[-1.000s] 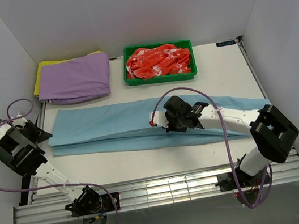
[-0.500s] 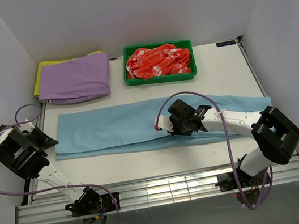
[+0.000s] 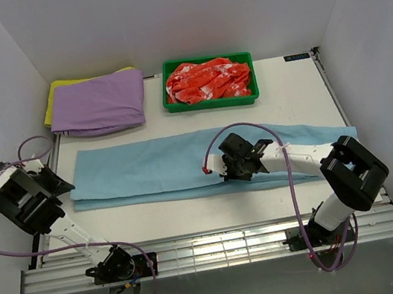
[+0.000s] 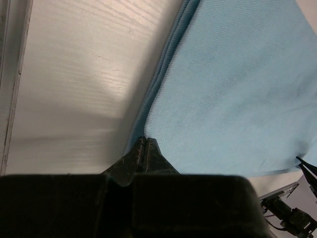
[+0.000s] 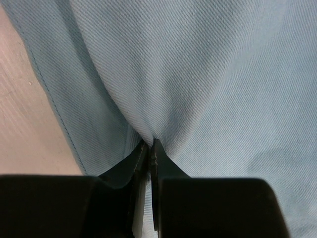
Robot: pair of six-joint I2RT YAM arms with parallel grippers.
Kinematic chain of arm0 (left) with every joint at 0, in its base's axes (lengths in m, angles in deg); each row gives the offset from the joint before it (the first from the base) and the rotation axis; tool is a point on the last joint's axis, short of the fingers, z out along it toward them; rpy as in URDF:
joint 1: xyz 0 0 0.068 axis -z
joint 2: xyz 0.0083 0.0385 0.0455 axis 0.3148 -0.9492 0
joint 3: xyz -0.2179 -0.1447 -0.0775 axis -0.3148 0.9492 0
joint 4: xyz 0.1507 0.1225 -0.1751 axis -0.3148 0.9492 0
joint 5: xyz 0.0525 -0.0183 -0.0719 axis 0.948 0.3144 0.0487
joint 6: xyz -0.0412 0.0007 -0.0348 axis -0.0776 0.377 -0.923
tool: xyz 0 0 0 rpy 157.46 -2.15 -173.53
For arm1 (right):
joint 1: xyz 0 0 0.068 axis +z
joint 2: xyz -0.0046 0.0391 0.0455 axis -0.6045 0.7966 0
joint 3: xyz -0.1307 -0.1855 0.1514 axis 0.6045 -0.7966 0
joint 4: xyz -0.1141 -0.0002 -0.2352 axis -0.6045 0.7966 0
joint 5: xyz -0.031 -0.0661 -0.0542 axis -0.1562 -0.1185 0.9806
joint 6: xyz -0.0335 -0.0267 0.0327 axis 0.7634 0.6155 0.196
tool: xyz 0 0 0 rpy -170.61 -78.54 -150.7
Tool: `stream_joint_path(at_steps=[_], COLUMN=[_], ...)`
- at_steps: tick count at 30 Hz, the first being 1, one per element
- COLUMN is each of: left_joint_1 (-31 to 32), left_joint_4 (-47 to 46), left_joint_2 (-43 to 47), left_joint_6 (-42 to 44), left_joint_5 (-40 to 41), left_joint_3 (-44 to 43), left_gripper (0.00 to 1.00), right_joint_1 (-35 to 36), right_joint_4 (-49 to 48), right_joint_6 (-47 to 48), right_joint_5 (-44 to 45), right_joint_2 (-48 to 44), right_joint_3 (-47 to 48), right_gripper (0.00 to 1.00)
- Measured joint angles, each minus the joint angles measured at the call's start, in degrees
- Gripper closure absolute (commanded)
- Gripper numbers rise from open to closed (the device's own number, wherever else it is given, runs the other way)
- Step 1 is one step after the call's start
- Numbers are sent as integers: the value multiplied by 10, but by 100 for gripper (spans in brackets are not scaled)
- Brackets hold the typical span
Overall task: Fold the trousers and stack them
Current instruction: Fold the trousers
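Observation:
The light blue trousers lie flat, folded lengthwise in a long strip across the table. My right gripper rests on the strip's near edge around its middle. In the right wrist view it is shut on the trousers, with a raised ridge of cloth pinched between its tips. My left gripper hangs at the strip's left end. In the left wrist view its jaws are pressed together with the edge of the trousers pinched between their tips.
A purple folded garment lies on a yellow cloth at the back left. A green tray holding red-and-white patterned cloth stands at the back centre. White walls close in the table on three sides.
The trousers' left end has slid a little to the right and settled flat. My left gripper has drawn back toward the near side. My right gripper has moved slightly nearer, still pinching the cloth.

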Motion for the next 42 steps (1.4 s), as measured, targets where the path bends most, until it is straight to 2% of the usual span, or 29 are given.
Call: stream_joint_path(at_steps=[6,11,17,27,35,42], left_joint_1=[0,-10,-31,-37,-37,-34], left_joint_4=[45,50,17,22,46,70], left_joint_2=[32,50,19,6,-12,-19], left_joint_6=[20,41,43,7,-7,0], left_joint_5=[-5,0,29,26,30,27], left_joint_3=[-19,2,62,54,30,5], left_gripper=[100,100,100,100,100,100], right_joint_1=[0,0,0,0,0,1], right_joint_4=[0,1,3,29,54,12], right_joint_6=[1,1,1,1,2,-3], right_joint_5=[4,4,5,6,-7,-42], right_joint_2=[-23,-26,-26,-31,-101,-25], right_joint_3=[0,-3,-3,13,13,-33], right_gripper=[92,92,92,92,92,92])
